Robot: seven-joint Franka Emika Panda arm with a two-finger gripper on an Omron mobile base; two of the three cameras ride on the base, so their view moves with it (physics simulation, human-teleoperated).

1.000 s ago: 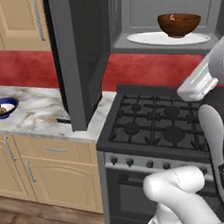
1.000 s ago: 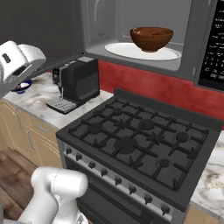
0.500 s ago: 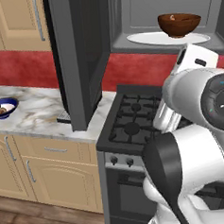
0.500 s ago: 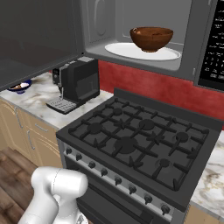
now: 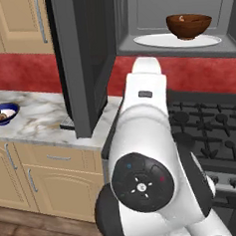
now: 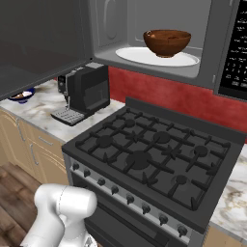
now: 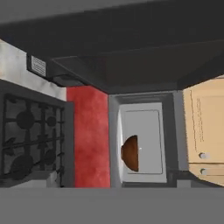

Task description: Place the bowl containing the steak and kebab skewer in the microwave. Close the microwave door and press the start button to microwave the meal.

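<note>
The brown wooden bowl [image 5: 188,25] [image 6: 166,42] sits inside the microwave [image 5: 147,5] [image 6: 120,21] on its white round plate [image 5: 154,40] [image 6: 137,55]. The microwave door [image 5: 83,57] [image 6: 38,43] stands swung wide open to the left. In the hand view, rolled on its side, the bowl [image 7: 130,153] shows in the microwave [image 7: 146,118] beyond the dark door [image 7: 131,48]. My gripper is open and holds nothing, and the hand is well back from the bowl. My white arm [image 5: 142,148] rises in front of the stove.
A black gas stove [image 6: 154,154] [image 5: 215,128] lies under the microwave. A black coffee machine [image 6: 84,91] stands on the marble counter [image 5: 35,121] left of it. A blue-rimmed bowl [image 5: 2,113] sits at the counter's far left. The microwave's control panel [image 6: 236,53] is at the right.
My arm has swung from the right side across the left base view and now bulks in its middle. The bowl, plate and door have not moved.
</note>
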